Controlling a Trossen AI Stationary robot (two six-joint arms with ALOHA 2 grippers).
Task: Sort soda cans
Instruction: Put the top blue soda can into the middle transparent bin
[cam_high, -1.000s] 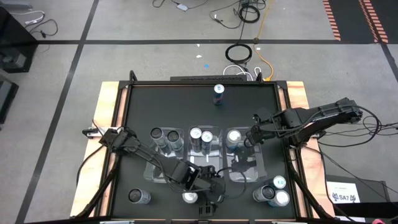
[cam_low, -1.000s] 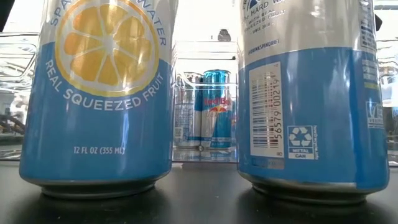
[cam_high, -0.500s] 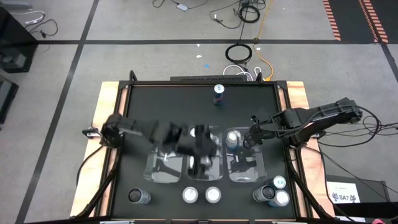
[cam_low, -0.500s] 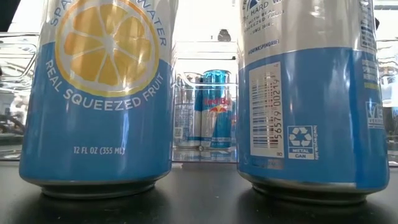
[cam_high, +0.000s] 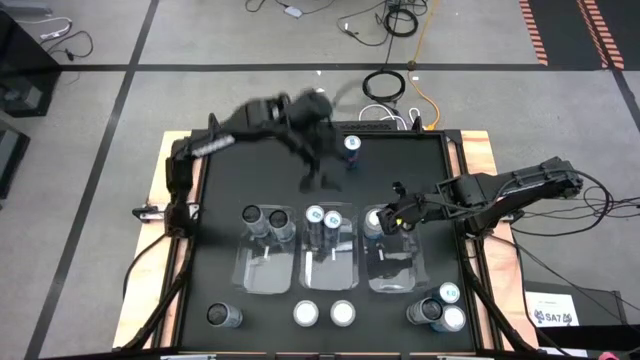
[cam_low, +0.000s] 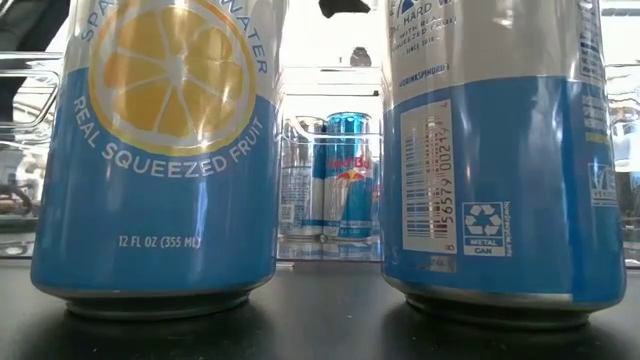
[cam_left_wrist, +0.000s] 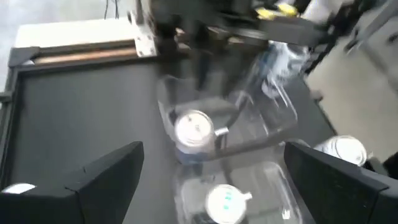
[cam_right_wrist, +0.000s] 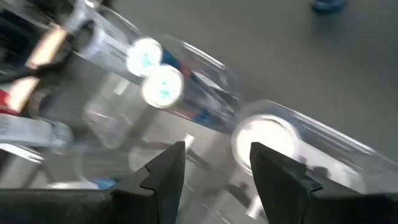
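— Where's your left claw (cam_left_wrist: 214, 149) now?

— Spread wide and empty. A moment ago it was low in the frame by the front cans (cam_high: 323, 314); it has swung to the upper centre, near the lone blue can (cam_high: 351, 148) (probably my next pick).

— And the right?

— My right claw (cam_high: 393, 216) hovers part-open over the right bin (cam_high: 398, 278), holding nothing.

— Room?

— The table's far rim (cam_high: 260, 133) is close behind that can, but the mat around it is bare.

Grey concrete floor (cam_high: 80, 120) crossed by dark tape lines (cam_high: 110, 115), with coiled cables (cam_high: 383, 84) beyond the table.
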